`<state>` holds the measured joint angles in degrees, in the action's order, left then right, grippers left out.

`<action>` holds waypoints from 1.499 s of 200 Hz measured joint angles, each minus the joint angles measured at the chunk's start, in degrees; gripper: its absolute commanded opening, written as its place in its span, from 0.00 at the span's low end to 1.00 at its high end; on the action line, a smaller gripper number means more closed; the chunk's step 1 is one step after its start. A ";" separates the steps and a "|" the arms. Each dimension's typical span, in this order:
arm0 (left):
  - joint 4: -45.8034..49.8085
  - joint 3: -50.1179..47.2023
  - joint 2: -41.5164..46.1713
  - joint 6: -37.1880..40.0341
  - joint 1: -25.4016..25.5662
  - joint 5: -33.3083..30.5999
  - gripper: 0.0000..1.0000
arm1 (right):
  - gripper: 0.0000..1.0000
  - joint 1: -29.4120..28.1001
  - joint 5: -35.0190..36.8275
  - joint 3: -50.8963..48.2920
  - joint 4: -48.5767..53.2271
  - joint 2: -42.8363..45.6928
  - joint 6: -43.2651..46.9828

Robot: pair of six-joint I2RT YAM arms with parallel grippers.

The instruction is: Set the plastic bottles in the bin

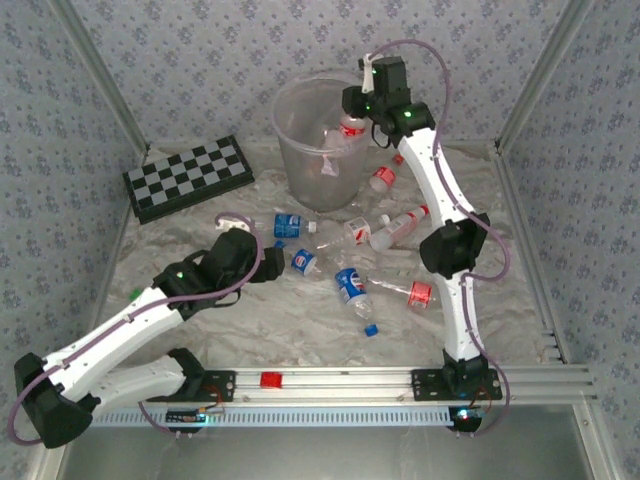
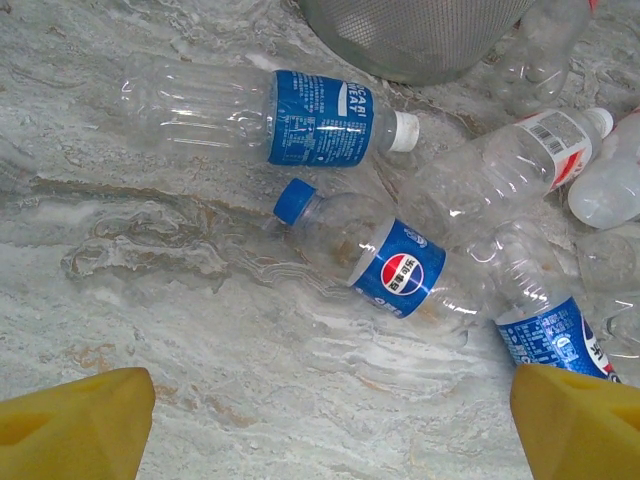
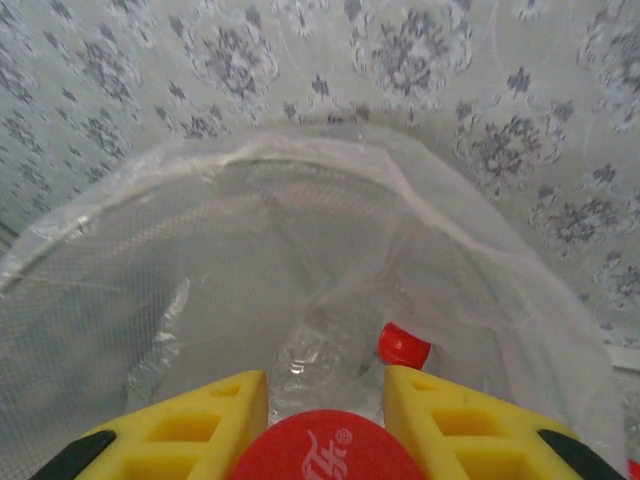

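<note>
The left gripper (image 2: 325,430) hangs spread wide, a blue-capped Pepsi bottle (image 2: 385,265) lying just ahead of its fingers and slanting cap-left across the gap, while the right gripper (image 3: 325,420) clamps a red-labelled bottle (image 3: 320,448) over the bin (image 3: 150,200), whose mouth opens directly ahead and below.

Around me, walls (image 1: 200,60) papered in grey floral print enclose a table (image 1: 290,330) under a crinkled, marbled white sheet (image 2: 200,330).

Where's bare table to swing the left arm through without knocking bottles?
Bare: the patch between the chessboard and the left arm, and the near strip along the rail. Crowded: plastic bottles lie clustered from the bin to the right arm.
</note>
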<state>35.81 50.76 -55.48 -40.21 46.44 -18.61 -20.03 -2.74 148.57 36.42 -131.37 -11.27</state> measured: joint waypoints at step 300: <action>-11.47 2.95 -19.47 -17.40 -4.68 13.90 0.94 | 1.00 14.86 -10.03 -68.91 3.61 56.00 -3.58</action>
<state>24.34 53.71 -74.96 -57.60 41.76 -4.71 -5.17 -12.78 79.66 40.03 -75.37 -14.85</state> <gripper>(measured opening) 0.922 0.997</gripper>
